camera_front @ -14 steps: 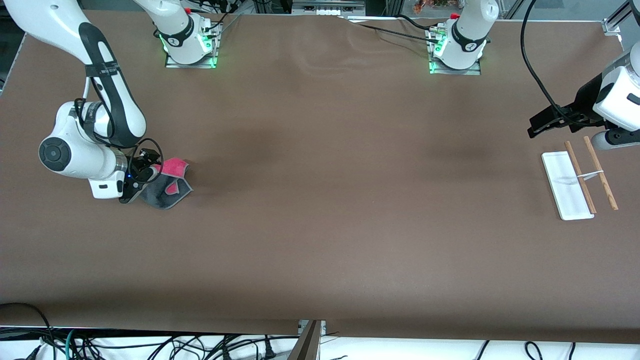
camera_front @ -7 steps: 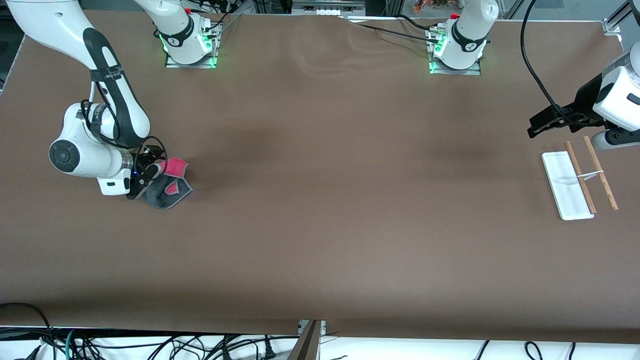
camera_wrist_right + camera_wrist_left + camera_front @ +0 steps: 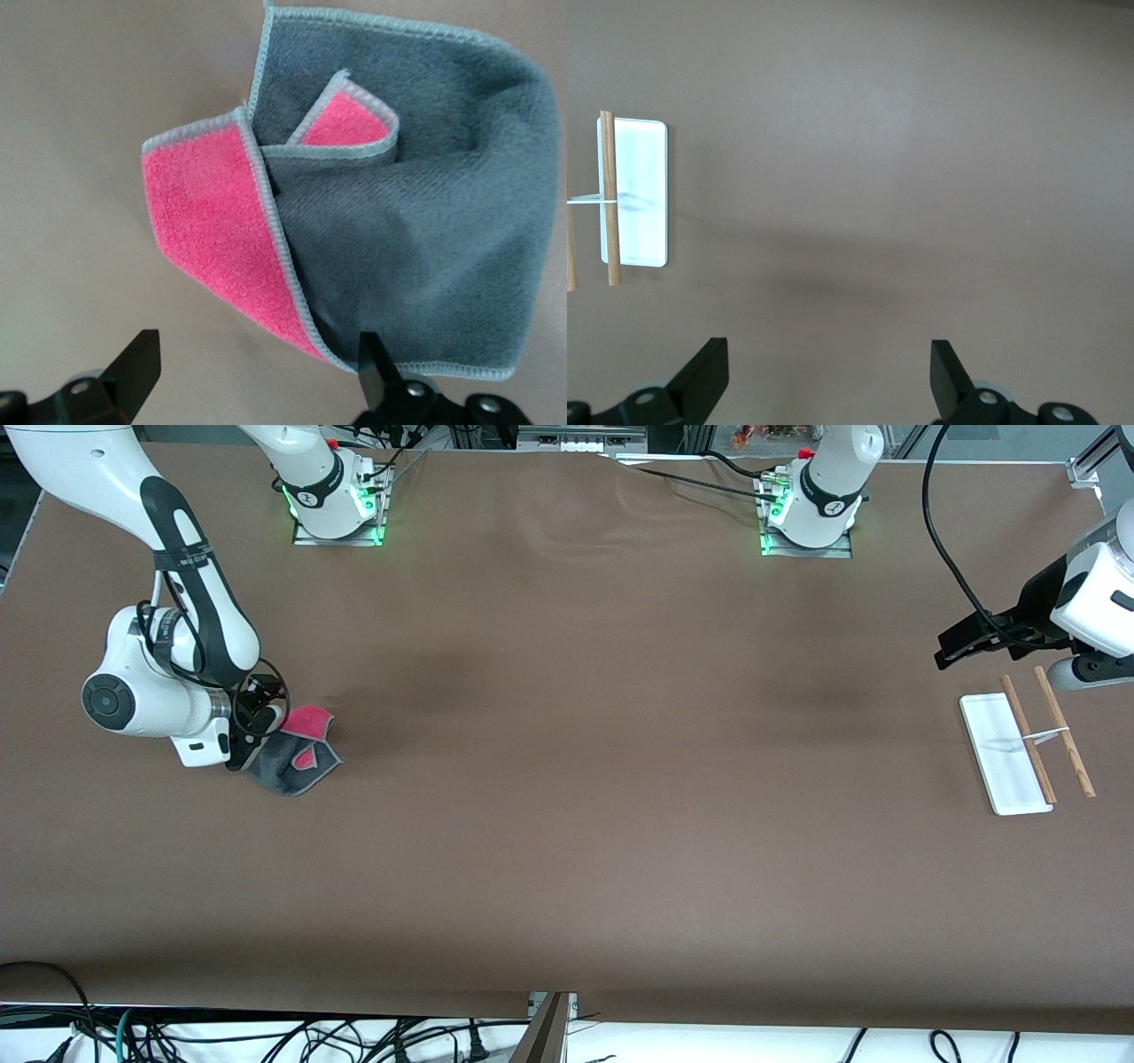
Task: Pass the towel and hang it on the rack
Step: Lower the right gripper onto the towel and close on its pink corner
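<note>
A crumpled towel (image 3: 297, 755) lies on the brown table (image 3: 567, 824) at the right arm's end, dark grey side mostly up, with a pink-red flap folded over along one edge and a smaller pink corner turned up in the middle. The right gripper (image 3: 252, 731) hangs low at the towel's edge, its two fingers (image 3: 133, 367) spread wide and gripping nothing; from the right wrist view the towel (image 3: 390, 221) fills the space ahead of the parted fingertips, one fingertip seemingly over the grey hem, though whether it touches the cloth cannot be told. Well apart, toward the left arm's end of the table, stands the rack (image 3: 1028, 748): a flat white base with two thin wooden rods joined by a small metal piece. The left gripper (image 3: 961, 646) waits in the air near the rack, over bare table, its fingers (image 3: 704, 376) also fully parted and empty; the left wrist view shows the rack (image 3: 633, 195) off to one side.
</note>
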Controlling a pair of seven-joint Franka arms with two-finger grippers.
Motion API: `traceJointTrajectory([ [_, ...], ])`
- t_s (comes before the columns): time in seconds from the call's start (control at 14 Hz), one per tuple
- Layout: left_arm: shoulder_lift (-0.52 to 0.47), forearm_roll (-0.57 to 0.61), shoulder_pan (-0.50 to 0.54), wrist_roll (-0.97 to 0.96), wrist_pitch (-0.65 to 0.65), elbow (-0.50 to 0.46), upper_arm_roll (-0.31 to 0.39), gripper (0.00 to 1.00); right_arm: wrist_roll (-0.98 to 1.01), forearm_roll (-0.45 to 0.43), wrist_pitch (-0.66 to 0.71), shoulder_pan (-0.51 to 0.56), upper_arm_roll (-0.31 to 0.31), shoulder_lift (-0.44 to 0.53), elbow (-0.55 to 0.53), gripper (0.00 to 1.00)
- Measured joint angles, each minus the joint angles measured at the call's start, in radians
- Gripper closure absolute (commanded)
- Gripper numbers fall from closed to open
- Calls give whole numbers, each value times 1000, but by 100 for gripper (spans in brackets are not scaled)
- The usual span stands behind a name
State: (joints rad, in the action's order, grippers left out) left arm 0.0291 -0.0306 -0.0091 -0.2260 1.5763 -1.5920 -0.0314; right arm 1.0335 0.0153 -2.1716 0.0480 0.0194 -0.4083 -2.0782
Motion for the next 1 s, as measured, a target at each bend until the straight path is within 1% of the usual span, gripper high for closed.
traceJointTrajectory([
  [0.07, 0, 0, 0, 0, 0, 0, 0, 0, 1, 0, 1, 0, 0, 0, -4, 18],
  [0.14, 0, 0, 0, 0, 0, 0, 0, 0, 1, 0, 2, 0, 0, -1, -6, 18],
  [0.36, 0, 0, 0, 0, 0, 0, 0, 0, 2, 0, 3, 0, 0, -1, -3, 10],
  [0.43, 0, 0, 0, 0, 0, 0, 0, 0, 3, 0, 2, 0, 0, 0, 2, 9],
  [0.86, 0, 0, 0, 0, 0, 0, 0, 0, 3, 10, 2, -1, -2, -5, 9, 9],
  [0.93, 0, 0, 0, 0, 0, 0, 0, 0, 4, 11, 2, -1, -2, -8, 9, 9],
  [1.0, 0, 0, 0, 0, 0, 0, 0, 0, 4, 14, 2, -1, -2, -11, 9, 14],
])
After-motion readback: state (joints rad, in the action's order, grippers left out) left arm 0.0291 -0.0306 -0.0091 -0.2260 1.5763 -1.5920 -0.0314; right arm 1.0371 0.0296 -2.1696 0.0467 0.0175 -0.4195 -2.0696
